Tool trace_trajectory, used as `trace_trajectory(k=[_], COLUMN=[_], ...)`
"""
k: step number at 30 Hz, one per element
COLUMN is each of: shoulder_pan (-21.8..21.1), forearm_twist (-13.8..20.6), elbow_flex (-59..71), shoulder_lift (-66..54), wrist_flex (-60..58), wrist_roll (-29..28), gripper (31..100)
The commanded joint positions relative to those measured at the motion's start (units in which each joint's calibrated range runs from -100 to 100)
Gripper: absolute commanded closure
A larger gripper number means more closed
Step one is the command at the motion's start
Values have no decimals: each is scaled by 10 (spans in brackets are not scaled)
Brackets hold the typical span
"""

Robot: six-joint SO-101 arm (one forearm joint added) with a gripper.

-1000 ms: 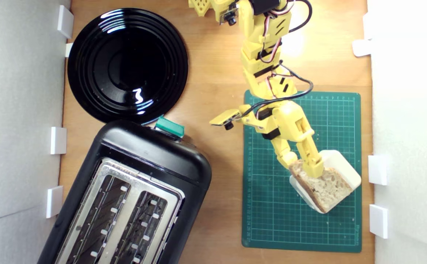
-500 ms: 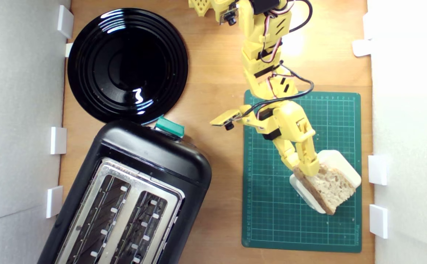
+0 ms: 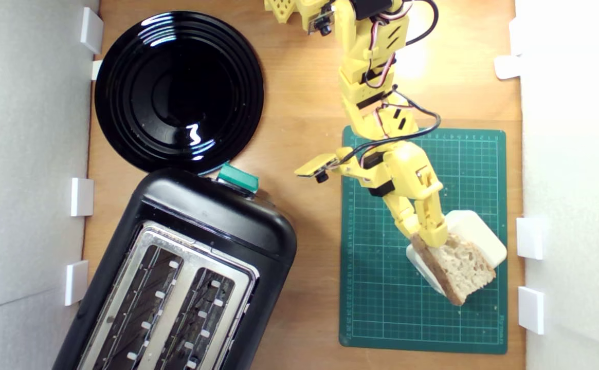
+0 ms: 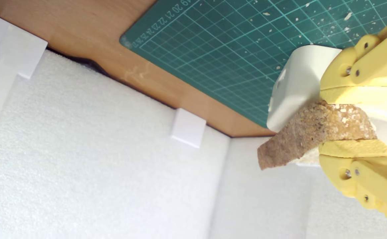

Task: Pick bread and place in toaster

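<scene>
Wooden worktop (image 3: 304,92), walled by white foam panels (image 3: 26,154) on both sides of the exterior view. Black toaster (image 3: 186,272) at the exterior view's lower left, set at an angle, silver top plate with both slots open and unfilled, teal-green lever (image 3: 238,179) on the end nearest the plate. Round glossy black plate (image 3: 178,92) just beyond that end, its rim next to the toaster body. Green cutting mat (image 3: 381,308) at the exterior view's right, well apart from the toaster. Yellow arm (image 3: 368,77) reaches down from the top edge over the mat. Cream-white block (image 3: 476,234) sits on the mat near its right edge. Bread (image 3: 458,267) over the block, tilted, crust edge toward the exterior view's left, far from the toaster. Gripper (image 4: 352,122) at the slice's upper corner; wrist view shows jaws closed on the bread, one above and one below the crust. Crumbs scattered on the mat.
</scene>
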Motion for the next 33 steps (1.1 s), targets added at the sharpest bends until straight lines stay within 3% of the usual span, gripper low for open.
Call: trace_trajectory(k=[1,5,15,24,33], shoulder_pan=[12,23,27,25,36], forearm_twist=[0,0,3,19,18], elbow_flex=[-17,-16,-18,-24,-81], shoulder_lift=[-89,-156,-403,-598,-731], wrist_flex=[-11,3,223,478,696], wrist_roll=[4,4,4,44,142], gripper=[729,729,728,723,728])
